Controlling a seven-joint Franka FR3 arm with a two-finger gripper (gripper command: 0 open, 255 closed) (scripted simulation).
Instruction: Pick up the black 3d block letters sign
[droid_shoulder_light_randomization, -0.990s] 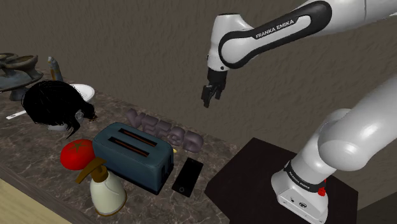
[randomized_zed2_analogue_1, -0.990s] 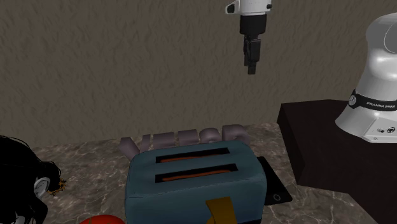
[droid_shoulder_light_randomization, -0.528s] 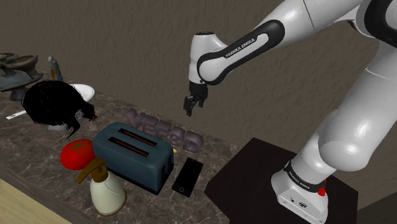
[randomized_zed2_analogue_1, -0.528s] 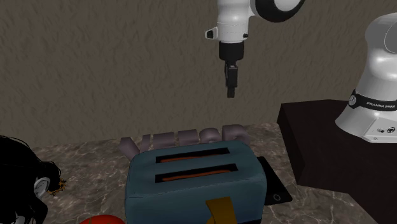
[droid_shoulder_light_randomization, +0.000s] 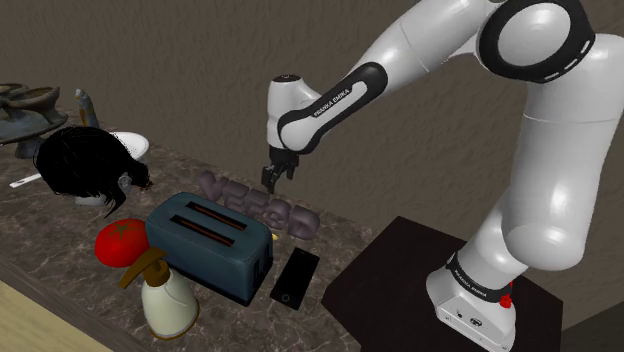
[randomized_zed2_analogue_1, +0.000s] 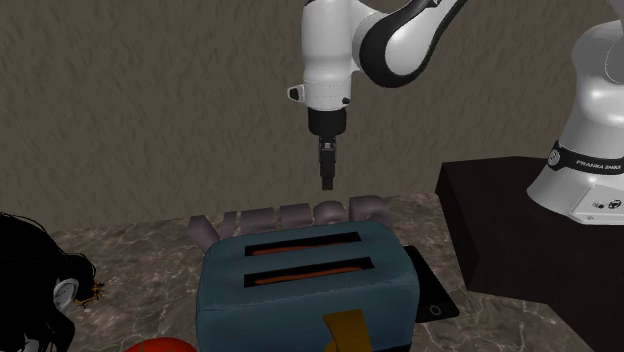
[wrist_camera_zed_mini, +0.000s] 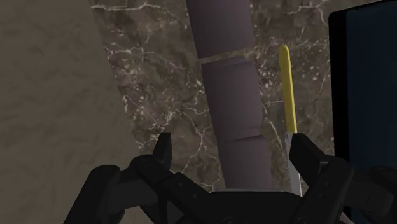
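Since the gripper (droid_shoulder_light_randomization: 271, 181) hangs above the counter (droid_shoulder_light_randomization: 60, 262) with nothing in it, I log the items as they lie.

Item 1, task object: block letters sign (droid_shoulder_light_randomization: 262, 205), drawn dark grey-purple rather than black. It lies on the counter along the wall, just behind the toaster (droid_shoulder_light_randomization: 205, 245). In the wrist view it runs as one long bar (wrist_camera_zed_mini: 232, 108) between the fingers, which stand spread to either side of it and touch nothing. I judge it rigid, light and smooth-faced, and long enough to swing if taken by an end. Best hold: across its narrow thickness, near the middle of the row.

Item 2: knife with yellow handle (wrist_camera_zed_mini: 286, 76), just beside the sign on the toaster side. One finger would come down close to its blade, so that is a snag risk.

Item 3, container: toaster, blue-teal, two slots, both apparently empty, with a reddish lining.

Item 4, container: white bowl (droid_shoulder_light_randomization: 130, 145), partly behind a black wig (droid_shoulder_light_randomization: 85, 165). Its contents are hidden.

Item 5, container: pale bottle (droid_shoulder_light_randomization: 168, 300) with a brown top. I cannot tell its fill.

Item 6: smartphone (droid_shoulder_light_randomization: 295, 278), flat, beside the toaster.
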